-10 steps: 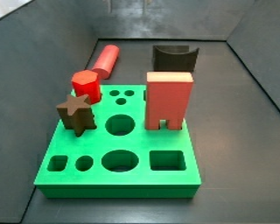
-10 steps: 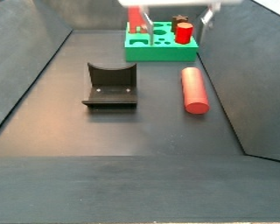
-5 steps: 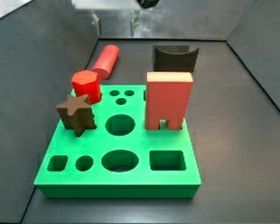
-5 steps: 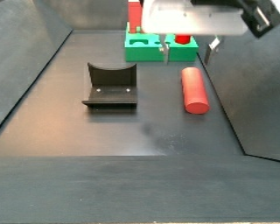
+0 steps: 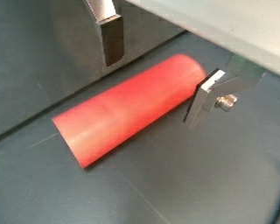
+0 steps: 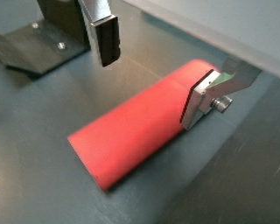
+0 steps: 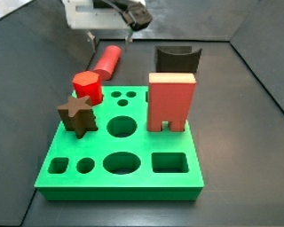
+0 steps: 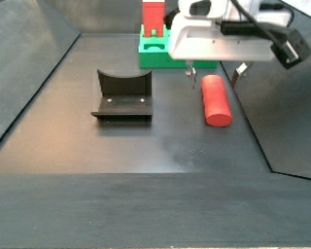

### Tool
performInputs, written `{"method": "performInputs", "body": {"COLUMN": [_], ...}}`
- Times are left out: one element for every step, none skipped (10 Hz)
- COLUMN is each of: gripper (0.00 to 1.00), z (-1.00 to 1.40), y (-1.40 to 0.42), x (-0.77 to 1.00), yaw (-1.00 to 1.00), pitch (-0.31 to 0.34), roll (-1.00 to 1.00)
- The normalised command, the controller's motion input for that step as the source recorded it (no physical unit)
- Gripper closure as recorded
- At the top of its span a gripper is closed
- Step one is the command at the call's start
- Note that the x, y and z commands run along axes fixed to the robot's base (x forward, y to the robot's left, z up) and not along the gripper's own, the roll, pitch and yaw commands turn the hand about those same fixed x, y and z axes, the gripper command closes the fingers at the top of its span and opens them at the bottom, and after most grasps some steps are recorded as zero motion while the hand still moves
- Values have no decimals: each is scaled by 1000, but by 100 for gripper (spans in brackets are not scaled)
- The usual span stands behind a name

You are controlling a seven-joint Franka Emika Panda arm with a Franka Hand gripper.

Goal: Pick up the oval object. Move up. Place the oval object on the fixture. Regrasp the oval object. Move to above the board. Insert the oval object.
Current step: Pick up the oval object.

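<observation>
My gripper (image 5: pixel 157 68) hangs released over the oval object (image 5: pixel 129 108), one finger (image 6: pixel 106 39) on each side of the rod, neither touching it. The light-red rod (image 8: pixel 216 99) lies flat on the dark floor, between the fixture (image 8: pixel 121 95) and the wall, near the green board (image 7: pixel 123 149).

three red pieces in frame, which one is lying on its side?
The oval object: the long light-red rod lying flat on the floor beside the board, under the open tool. The short red peg and the red two-legged block stand upright in the board.
</observation>
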Motion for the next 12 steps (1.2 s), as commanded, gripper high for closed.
{"method": "performInputs", "body": {"gripper": [0,0,0,0,0,0,100,100,100,100,100,100], "z": [-511,-523,-640,-880,-623,0,0,0,0,0,0,0], "y": [0,0,0,0,0,0,0,0,0,0,0,0], "x": [-100,0,0,-57,-226,0,0,0,0,0,0,0], "yaw": [-57,-131,-149,-126,-43,0,0,0,0,0,0,0], "pitch": [-127,-101,-124,-159,-156,0,0,0,0,0,0,0], "roll": [0,0,0,0,0,0,0,0,0,0,0,0]}}
